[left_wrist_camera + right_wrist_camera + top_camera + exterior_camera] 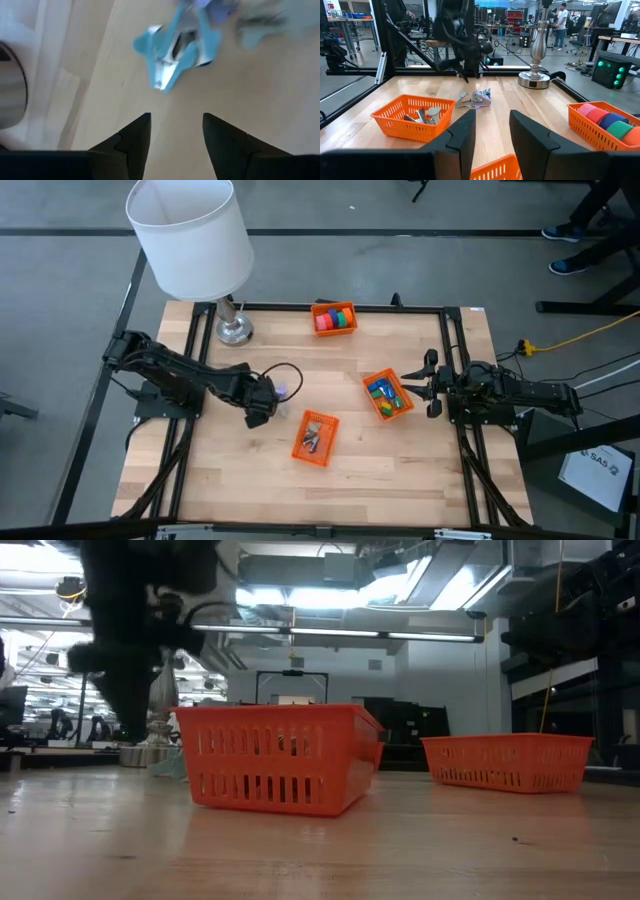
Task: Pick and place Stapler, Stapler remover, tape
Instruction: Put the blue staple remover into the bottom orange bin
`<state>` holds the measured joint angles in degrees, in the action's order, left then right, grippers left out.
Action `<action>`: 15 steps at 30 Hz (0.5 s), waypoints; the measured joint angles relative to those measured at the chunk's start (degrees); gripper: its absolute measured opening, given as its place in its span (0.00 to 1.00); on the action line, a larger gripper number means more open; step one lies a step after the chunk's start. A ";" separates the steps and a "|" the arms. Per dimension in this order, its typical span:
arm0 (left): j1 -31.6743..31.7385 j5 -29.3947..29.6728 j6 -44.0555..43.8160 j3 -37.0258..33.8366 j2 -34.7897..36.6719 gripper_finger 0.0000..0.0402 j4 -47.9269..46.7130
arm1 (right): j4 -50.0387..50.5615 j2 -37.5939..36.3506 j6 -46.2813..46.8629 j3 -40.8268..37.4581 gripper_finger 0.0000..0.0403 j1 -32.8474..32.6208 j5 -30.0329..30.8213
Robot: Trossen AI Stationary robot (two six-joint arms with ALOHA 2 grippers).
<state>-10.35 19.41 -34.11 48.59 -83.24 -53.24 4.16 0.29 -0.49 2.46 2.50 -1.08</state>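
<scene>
From above, the left tool is hovering beside the stapler remover lying on the table, at about nine o'clock of the basket of removers. In its wrist view the fingers are standing apart, gripping nothing, over the blue remover (light, stiff, slippery plastic wings; best pinched across its narrow waist). The right tool is waiting half-open and empty at the table's three o'clock edge.

- A light-blue stapler remover, its metal jaws showing, lies flat on the worktop just ahead of the left claw.
- Tape rolls in red, green and orange sit in an orange basket, well beyond both claws.
</scene>
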 joint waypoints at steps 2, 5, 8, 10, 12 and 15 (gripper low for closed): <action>0.48 0.74 0.60 -2.53 0.00 0.43 2.17 | 0.00 0.00 0.00 0.00 0.31 0.00 0.00; 1.70 0.14 0.79 -5.95 0.00 0.43 7.29 | 0.00 -0.01 0.00 0.00 0.31 0.00 0.00; 2.80 -0.89 0.79 -9.02 0.00 0.44 13.76 | 0.00 0.00 0.00 0.00 0.31 0.01 0.00; 3.33 -1.01 0.79 -9.92 0.00 0.45 14.86 | 0.00 -0.01 0.00 0.00 0.31 0.00 0.00; 3.64 -0.99 0.80 -10.15 0.00 0.47 14.16 | 0.00 0.00 0.00 0.00 0.31 0.00 -0.02; 3.88 -0.28 1.98 -10.15 0.00 0.50 13.51 | -0.01 0.00 0.00 0.00 0.31 0.00 0.00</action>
<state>-6.47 19.14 -32.13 38.44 -83.24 -39.73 4.15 0.30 -0.49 2.46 2.50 -1.08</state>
